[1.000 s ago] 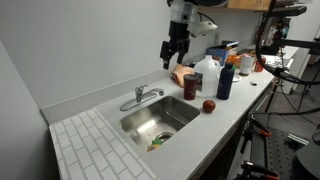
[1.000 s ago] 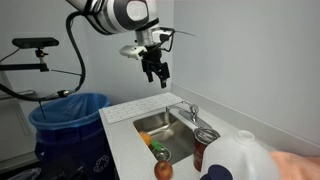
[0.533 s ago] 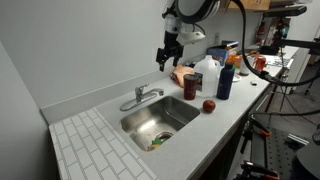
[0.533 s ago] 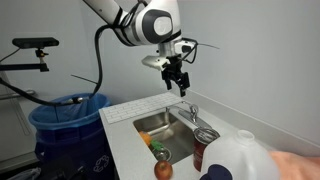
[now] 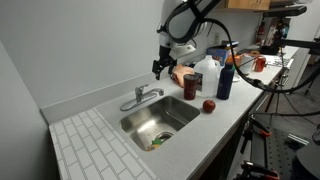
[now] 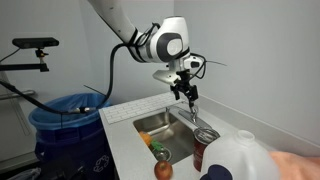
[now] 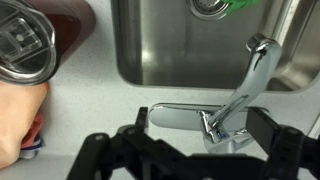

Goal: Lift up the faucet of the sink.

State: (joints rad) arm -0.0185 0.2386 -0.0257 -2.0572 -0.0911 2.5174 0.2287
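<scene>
Gripper has its fingers spread wide and holds nothing, hovering just above the faucet without touching it. The likely best move is to drop straight down, hook one finger under the thin lever and raise it gently, since the chrome looks slippery. Sink lies just beyond the faucet. Clear-lidded jar stands near, off to one side, and a green scrap lies by the drain. Nothing seems to block the descent.

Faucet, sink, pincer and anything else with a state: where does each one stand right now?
faucet: untouched, no water running
sink: no standing water seen, small green item near the drain
pincer: open, empty, just above the faucet
can: upright on the counter
apple: whole, resting on the counter
</scene>
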